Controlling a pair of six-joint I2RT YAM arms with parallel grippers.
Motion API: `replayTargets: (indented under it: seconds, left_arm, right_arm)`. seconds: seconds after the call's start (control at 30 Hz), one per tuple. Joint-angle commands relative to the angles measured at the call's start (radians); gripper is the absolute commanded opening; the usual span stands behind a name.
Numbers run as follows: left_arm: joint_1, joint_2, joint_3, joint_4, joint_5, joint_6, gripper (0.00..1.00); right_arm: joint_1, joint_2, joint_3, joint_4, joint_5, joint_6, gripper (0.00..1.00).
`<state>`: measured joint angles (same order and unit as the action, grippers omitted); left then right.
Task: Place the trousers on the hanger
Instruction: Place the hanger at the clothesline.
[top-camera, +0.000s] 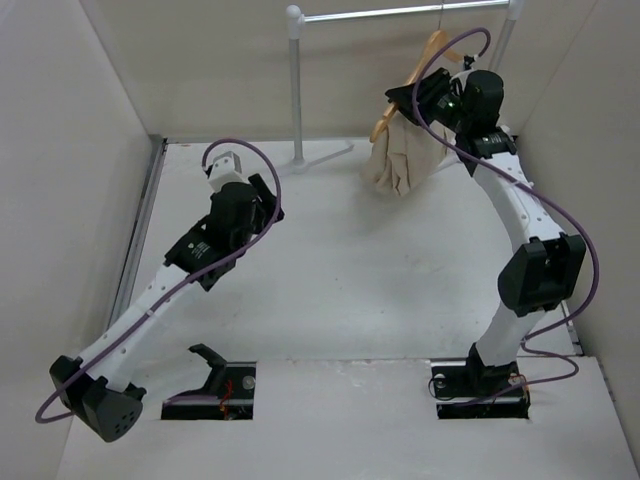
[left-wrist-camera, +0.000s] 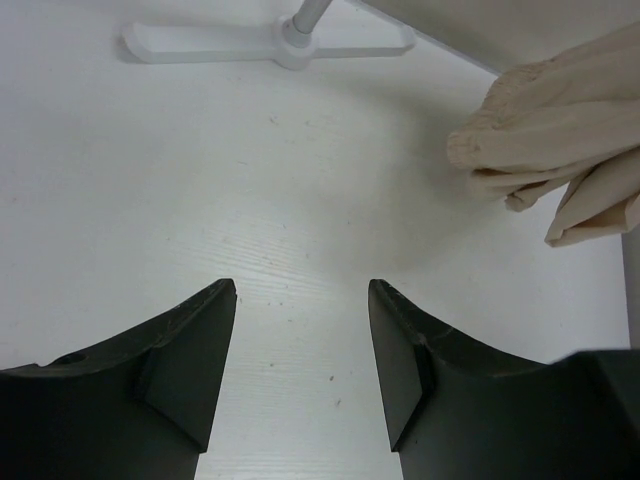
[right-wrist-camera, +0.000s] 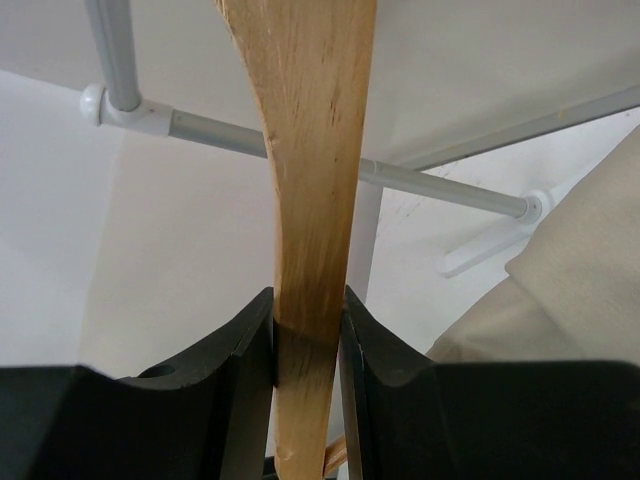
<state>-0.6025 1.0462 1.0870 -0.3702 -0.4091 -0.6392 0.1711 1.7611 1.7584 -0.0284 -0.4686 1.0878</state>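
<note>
The beige trousers hang bunched from the light wooden hanger at the back right, their lower end clear of the table. My right gripper is shut on the hanger's wooden arm, which runs up between its jaws in the right wrist view; beige fabric shows at that view's right. My left gripper is open and empty, high over the table left of the trousers. In the left wrist view its jaws stand wide apart and the trousers lie at the upper right.
The white garment rack has a post at the back middle, a top bar, and a foot on the table. White walls enclose the table on the left, back and right.
</note>
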Motion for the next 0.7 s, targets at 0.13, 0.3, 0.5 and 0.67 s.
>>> replayTargets:
  seconds: [0.13, 0.3, 0.5, 0.67]
  left_arm:
    - [0.077, -0.057, -0.036, 0.036, 0.065, -0.019, 0.53]
    - [0.079, -0.026, -0.056, 0.053, 0.066, -0.022, 0.53]
    - [0.102, -0.003, -0.068, 0.068, 0.085, -0.022, 0.53]
    - [0.117, 0.011, -0.072, 0.068, 0.096, -0.022, 0.53]
  right_arm:
    - [-0.023, 0.000, 0.150, 0.113, -0.039, -0.028, 0.17]
    - [-0.046, 0.067, 0.200, 0.096, -0.036, 0.004, 0.17]
    - [-0.052, 0.112, 0.190, 0.081, -0.028, -0.003, 0.18]
    - [-0.064, 0.130, 0.197, 0.067, -0.022, -0.002, 0.20]
